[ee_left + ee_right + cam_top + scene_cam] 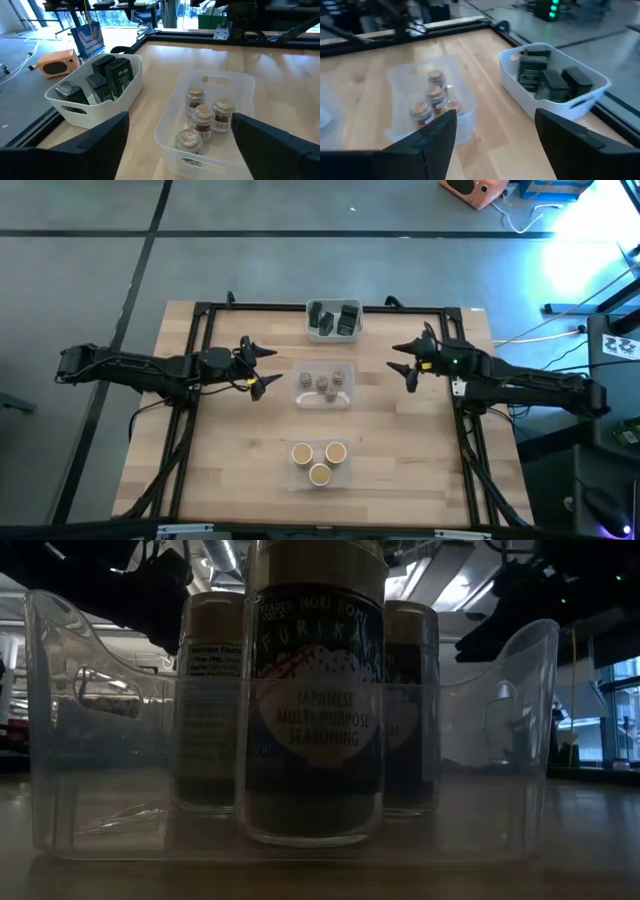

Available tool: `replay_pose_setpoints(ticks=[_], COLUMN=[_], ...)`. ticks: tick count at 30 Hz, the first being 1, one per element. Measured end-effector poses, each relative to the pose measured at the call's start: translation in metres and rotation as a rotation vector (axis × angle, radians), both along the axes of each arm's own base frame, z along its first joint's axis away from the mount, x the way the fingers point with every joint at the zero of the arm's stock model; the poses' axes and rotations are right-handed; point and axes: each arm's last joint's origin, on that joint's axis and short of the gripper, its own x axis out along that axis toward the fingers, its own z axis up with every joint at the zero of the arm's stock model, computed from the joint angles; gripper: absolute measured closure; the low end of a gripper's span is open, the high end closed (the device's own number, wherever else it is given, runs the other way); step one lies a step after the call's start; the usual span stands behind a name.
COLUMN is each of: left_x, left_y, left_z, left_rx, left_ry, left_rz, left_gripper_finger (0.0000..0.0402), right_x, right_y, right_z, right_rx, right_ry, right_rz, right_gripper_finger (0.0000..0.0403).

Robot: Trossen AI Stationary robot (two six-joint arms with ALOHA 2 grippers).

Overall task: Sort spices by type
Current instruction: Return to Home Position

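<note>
Concrete floor all round, an orange speaker (470, 188) lying on it beyond the far edge; pale wooden table (240, 470) in a black frame. Three bins sit in a line down the table's middle, well apart from one another. Far end: white bin (110, 107) holding the black cans (334, 319), blocky, packed close together; one shows a green label, its writing too small to read. Centre: middle clear bin (322, 402) with a cluster of small brown jars (323, 384), cork-coloured tops, upright and touching. Near end: near clear bin (90, 770) with three tan-topped jars (319, 462) standing in a triangle. From table height the front jar (315, 710) fills the view through the clear wall; its dark label reads "FURIKAKE" in large letters, "NORI KOMI" above that, and "JAPANESE MULTI-PURPOSE SEASONING" below. A small brand line at the very top looks like "TRADER JOE'S", but I can't be sure. The jar behind it on one side has a white panel of fine print, illegible. Left gripper (268, 368) hangs above the table beside the middle clear bin on the left, fingers spread, nothing between them. Right gripper (398, 366) hangs opposite on the right of the same bin, fingers likewise spread and empty.
</note>
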Motion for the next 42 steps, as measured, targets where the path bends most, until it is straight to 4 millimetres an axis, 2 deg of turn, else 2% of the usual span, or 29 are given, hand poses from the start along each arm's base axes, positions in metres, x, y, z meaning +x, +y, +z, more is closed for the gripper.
replay_pose_setpoints(ticks=[9, 17, 22, 26, 31, 33, 37, 42], left_x=[0.000, -0.013, -0.024, -0.029, -0.029, -0.029, -0.030, -0.033], left_y=[-0.001, 0.001, 0.000, -0.001, -0.001, -0.001, -0.002, -0.003], left_z=[-0.002, -0.036, -0.055, -0.063, -0.064, -0.064, -0.063, -0.059], left_rx=[-0.026, -0.094, -0.136, -0.149, -0.139, -0.127, -0.105, -0.077], left_ry=[-0.010, -0.045, -0.084, -0.105, -0.107, -0.104, -0.100, -0.130], left_rz=[-0.033, -0.048, -0.051, -0.048, -0.051, -0.057, -0.092, -0.128], left_gripper_finger=[0.0170, 0.0273, 0.0315, 0.0338, 0.0357, 0.0363, 0.0377, 0.0397], right_x=[-0.004, -0.007, -0.010, -0.012, -0.018, -0.021, -0.028, -0.037], right_y=[0.005, 0.006, 0.007, 0.006, 0.007, 0.008, 0.008, 0.011], right_z=[-0.030, -0.048, -0.060, -0.067, -0.070, -0.069, -0.067, -0.064], right_rx=[-0.045, -0.046, -0.020, 0.013, 0.019, 0.021, 0.025, 0.018], right_ry=[-0.103, -0.156, -0.136, -0.095, -0.054, -0.053, -0.064, -0.088], right_rz=[0.146, 0.151, 0.145, 0.086, 0.050, 0.046, -0.006, -0.015], right_gripper_finger=[0.0134, 0.0140, 0.0198, 0.0280, 0.0384, 0.0394, 0.0375, 0.0377])
